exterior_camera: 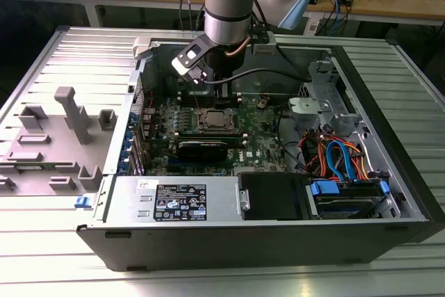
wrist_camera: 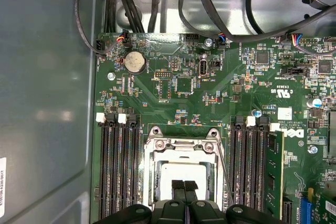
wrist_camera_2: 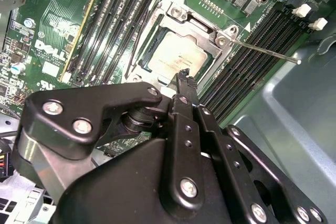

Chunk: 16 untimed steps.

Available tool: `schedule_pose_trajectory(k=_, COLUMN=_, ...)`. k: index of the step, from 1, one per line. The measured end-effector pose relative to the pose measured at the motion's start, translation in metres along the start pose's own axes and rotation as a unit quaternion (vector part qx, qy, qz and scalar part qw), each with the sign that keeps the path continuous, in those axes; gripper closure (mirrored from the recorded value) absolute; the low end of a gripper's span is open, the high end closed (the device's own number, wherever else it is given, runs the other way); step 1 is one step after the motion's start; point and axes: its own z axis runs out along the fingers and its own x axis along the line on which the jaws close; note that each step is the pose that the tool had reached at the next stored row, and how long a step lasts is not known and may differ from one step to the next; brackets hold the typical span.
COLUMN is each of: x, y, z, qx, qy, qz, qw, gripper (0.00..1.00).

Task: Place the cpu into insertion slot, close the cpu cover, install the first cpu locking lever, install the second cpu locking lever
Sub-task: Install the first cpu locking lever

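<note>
Fingers (wrist_camera: 178, 187) clenched on nothing, tips poised over the cpu (wrist_camera: 168, 174) inside the lowered cpu cover (wrist_camera: 181, 153); thin locking lever (wrist_camera_2: 265, 51) juts just beside them, slanting across the memory slots (wrist_camera_2: 247, 74).

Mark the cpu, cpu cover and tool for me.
cpu (wrist_camera_2: 174, 59), second wrist view, its metal top.
cpu cover (wrist_camera: 181, 151), first wrist view, frame bar.
tool (wrist_camera: 184, 186), first wrist view, between its fingertips.

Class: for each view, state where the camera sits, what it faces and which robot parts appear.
Exterior view: off the arm, looks down into the open computer case; shows the arm.
First wrist view: at the wrist, faces the motherboard; shows the gripper.
Second wrist view: at the wrist, looks past the gripper.
Shared: both wrist views show the cpu framed by the cpu cover.
</note>
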Motion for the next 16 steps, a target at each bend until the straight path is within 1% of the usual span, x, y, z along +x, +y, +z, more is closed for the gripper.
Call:
schedule_pose_trajectory(k=10, x=0.0, y=0.0, z=-0.0002, qx=0.0, qy=0.0001, qz=0.0, qw=1.0, gripper=0.89)
schedule_pose_trajectory(k=11, x=0.0, y=0.0, z=-0.0002, qx=0.0, qy=0.0001, qz=-0.001, qw=1.0, gripper=0.89)
schedule_pose_trajectory(k=12, x=-0.0001, y=0.0, z=-0.0002, qx=0.0003, qy=0.0, qz=-0.008, qw=1.0, gripper=0.89)
schedule_pose_trajectory(k=13, x=-0.0001, y=0.0, z=-0.0012, qx=0.0007, qy=-0.0001, qz=-0.018, qw=0.9998, gripper=0.89)
schedule_pose_trajectory(k=16, x=0.0002, y=0.0, z=-0.0083, qx=0.0006, qy=0.0001, qz=-0.018, qw=0.9998, gripper=0.89)
